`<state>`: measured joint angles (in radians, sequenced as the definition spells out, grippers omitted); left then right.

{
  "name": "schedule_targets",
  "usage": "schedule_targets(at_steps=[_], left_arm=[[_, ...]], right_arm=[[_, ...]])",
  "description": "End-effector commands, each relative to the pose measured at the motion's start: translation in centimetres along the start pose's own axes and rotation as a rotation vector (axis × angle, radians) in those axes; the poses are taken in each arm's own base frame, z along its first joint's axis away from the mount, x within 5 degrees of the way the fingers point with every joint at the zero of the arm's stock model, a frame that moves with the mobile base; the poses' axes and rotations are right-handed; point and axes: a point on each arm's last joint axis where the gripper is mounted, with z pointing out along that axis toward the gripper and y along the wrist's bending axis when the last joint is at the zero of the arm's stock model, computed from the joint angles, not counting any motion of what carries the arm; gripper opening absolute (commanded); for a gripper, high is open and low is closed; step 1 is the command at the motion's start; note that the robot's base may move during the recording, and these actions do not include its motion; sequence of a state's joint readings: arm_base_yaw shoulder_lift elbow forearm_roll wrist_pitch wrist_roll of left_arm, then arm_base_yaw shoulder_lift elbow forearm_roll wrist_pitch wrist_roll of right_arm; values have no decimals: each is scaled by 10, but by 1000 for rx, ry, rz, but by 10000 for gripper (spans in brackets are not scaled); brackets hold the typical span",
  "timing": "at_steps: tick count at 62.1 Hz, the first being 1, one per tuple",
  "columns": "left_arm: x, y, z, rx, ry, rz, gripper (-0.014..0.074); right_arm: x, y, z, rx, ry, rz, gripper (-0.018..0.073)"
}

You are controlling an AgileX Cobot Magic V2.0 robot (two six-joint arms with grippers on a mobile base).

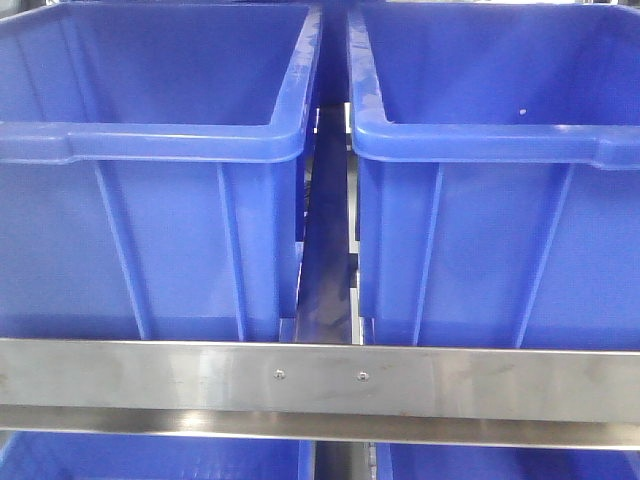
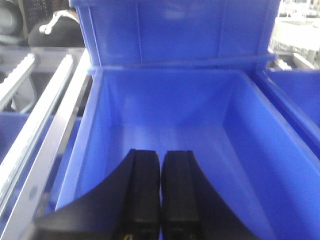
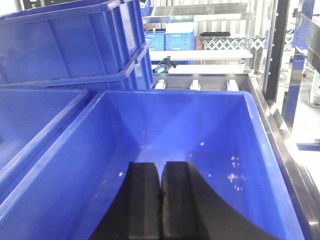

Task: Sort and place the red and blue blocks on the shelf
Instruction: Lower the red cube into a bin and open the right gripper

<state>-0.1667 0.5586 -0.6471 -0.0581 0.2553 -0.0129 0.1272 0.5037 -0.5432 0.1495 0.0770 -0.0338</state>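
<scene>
Black fingers of the left gripper [image 2: 160, 200] fill the near bottom of the left wrist view, pressed together with only a thin seam between them and nothing caught there; beyond them opens a deep blue bin [image 2: 165, 130], its floor bare as far as I can see; a second bin sits stacked at its far edge, and metal rails [image 2: 45, 125] run along the left. Over on the right wrist view it's the same story; the right gripper [image 3: 160, 200] has its fingers closed flat on each other, holding nothing, hanging over another blue bin [image 3: 190, 120] with a few pale specks on its floor and far wall (scuffs or dust, too small to tell).

From the front, two blue bins stand side by side on the shelf [image 1: 320, 378]; its brushed steel rail crosses the near bottom with two small screws at the middle; more blue shows below the rail.

And the blocks? Neither the red nor the blue one shows in any view; both bins under the grippers look empty, so I cannot say where the cubes are. By the task's wording, I'd judge them light, stiff and matte, unlikely to slip; best pinched across two opposite flat faces, squarely, so a cube doesn't twist out at a corner.
</scene>
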Motion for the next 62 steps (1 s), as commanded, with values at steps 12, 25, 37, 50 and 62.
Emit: schedule_targets(at_steps=[12, 25, 37, 50, 62], left_arm=[[-20, -1, -17, -2, -122, 19, 126], [-23, -1, -17, -1, -152, 19, 126], [-23, -1, -17, -1, -152, 19, 125], [-23, -1, -17, -1, -152, 19, 125], [-23, -1, -17, -1, -152, 19, 125]], right_arm=[[-21, 1, -10, 2, -116, -15, 55], [-21, 1, -10, 2, -125, -15, 55], [-21, 1, -10, 2, -124, -15, 55], [-21, 1, -10, 2, -124, -15, 55], [-21, 1, -10, 2, -124, -15, 55]])
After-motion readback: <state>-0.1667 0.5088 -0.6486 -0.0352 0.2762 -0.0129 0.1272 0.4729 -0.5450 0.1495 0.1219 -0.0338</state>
